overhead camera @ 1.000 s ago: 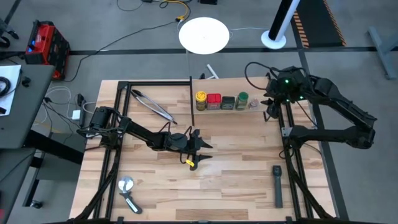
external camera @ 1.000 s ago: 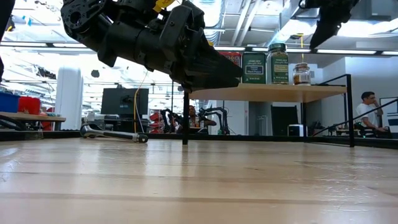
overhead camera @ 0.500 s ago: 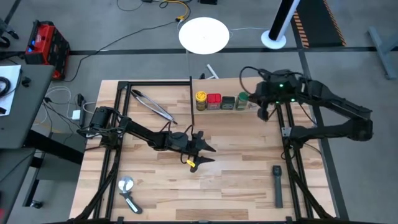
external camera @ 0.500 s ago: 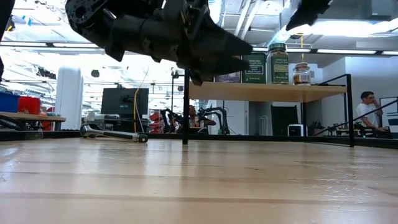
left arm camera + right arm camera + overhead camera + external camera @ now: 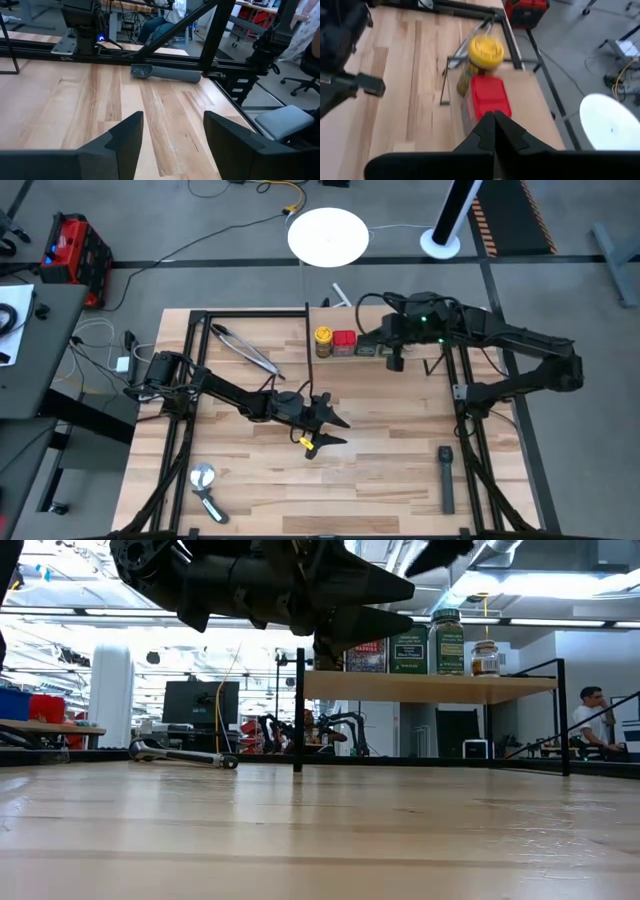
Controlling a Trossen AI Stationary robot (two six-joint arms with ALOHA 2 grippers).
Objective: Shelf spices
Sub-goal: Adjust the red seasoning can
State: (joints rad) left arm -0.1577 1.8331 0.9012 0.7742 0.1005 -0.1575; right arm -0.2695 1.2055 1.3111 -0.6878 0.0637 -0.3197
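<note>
The shelf (image 5: 350,318) (image 5: 430,687) stands at the table's far middle on thin black uprights. The spices stand in a row on it: a yellow jar (image 5: 323,340) (image 5: 486,50), a red tin (image 5: 344,342) (image 5: 490,97), a dark tin (image 5: 408,648), a green-lidded jar (image 5: 446,640) and a small clear jar (image 5: 485,658). My right gripper (image 5: 396,360) (image 5: 494,120) hovers shut above the row's middle, well clear of the lids. My left gripper (image 5: 338,430) (image 5: 172,135) hangs open over the table's middle with nothing between its fingers.
Metal tongs (image 5: 245,350) lie at the far left of the table. A long black tool (image 5: 446,478) (image 5: 167,74) lies near the right front, and a round-headed metal tool (image 5: 205,485) near the left front. Black frame rails (image 5: 180,430) run along both sides.
My right gripper has swept toward the table's left, from beyond the shelf's right end to above the middle of the spice row. My left gripper has risen a little and tipped toward level over the table's middle.
</note>
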